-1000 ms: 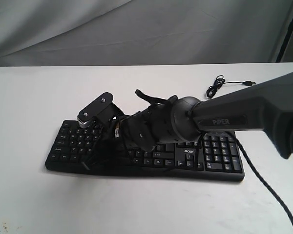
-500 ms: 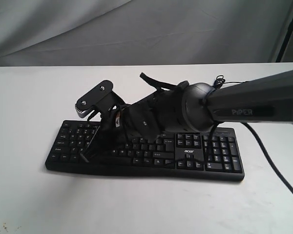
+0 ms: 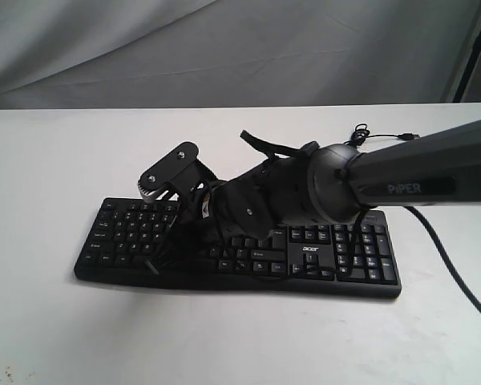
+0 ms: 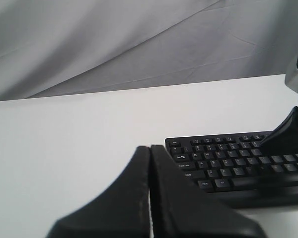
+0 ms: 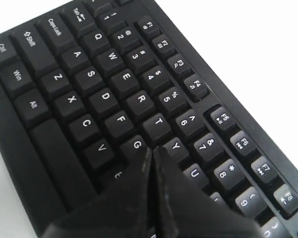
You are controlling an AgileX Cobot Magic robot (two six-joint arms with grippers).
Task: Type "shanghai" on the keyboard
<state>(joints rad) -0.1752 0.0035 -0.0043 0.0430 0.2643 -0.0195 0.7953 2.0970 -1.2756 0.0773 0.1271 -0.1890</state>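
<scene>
The wide black keyboard [image 3: 349,258] lies on the white table, its "acer" logo to the right of the middle. My right arm reaches across it from the right. My right gripper [image 3: 155,261] is shut and empty over the left letter keys. In the right wrist view its closed tips [image 5: 151,151] stand where the G, Y and H keys of the keyboard [image 5: 104,94] meet; contact with a key cannot be told. My left gripper [image 4: 150,148] is shut and empty above bare table, left of the keyboard [image 4: 223,166]. It is out of the exterior view.
The keyboard's thin black cable [image 3: 355,141] lies coiled on the table behind the number pad. Another black cable [image 3: 457,281] runs off to the right front. A grey cloth backdrop [image 3: 224,56] hangs behind the table's far edge.
My right gripper has lifted a little and shifted to the right along the letter keys. The keyboard has stayed in place.
</scene>
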